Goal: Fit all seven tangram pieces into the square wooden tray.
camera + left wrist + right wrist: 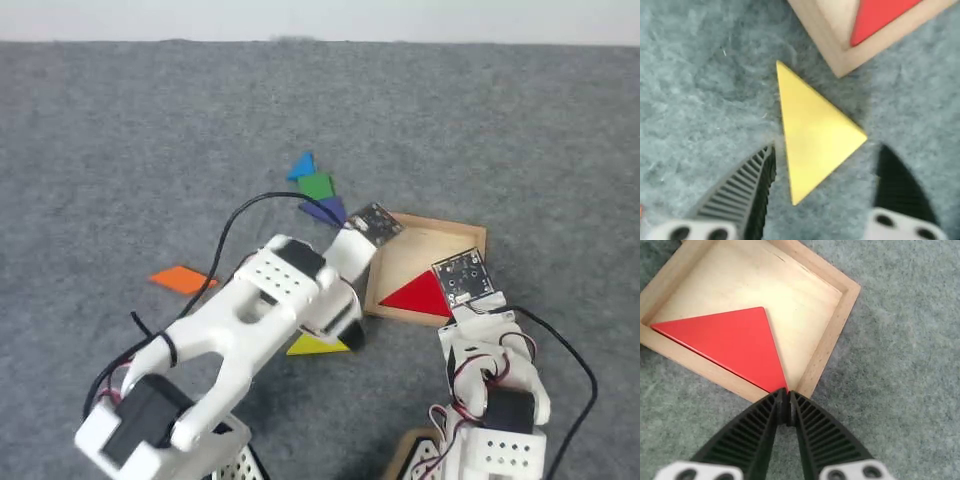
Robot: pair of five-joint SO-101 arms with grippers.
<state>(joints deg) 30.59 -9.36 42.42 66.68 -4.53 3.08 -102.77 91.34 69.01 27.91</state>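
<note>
The left fingers [752, 190] are wide open and hold nothing. The yellow triangle [810, 132] lies flat on the bench [120, 150] with its tip between them, at eight o'clock from the tray [478, 233]. The red triangle [730, 342] sits inside. The right fingers [782, 415] are closed and empty at the tray's edge.

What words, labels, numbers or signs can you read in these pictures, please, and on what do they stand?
None can be read.
The tray, the red triangle and the yellow triangle bear no print.
The left arm's board and the right arm's board carry marks too small to read.
</note>
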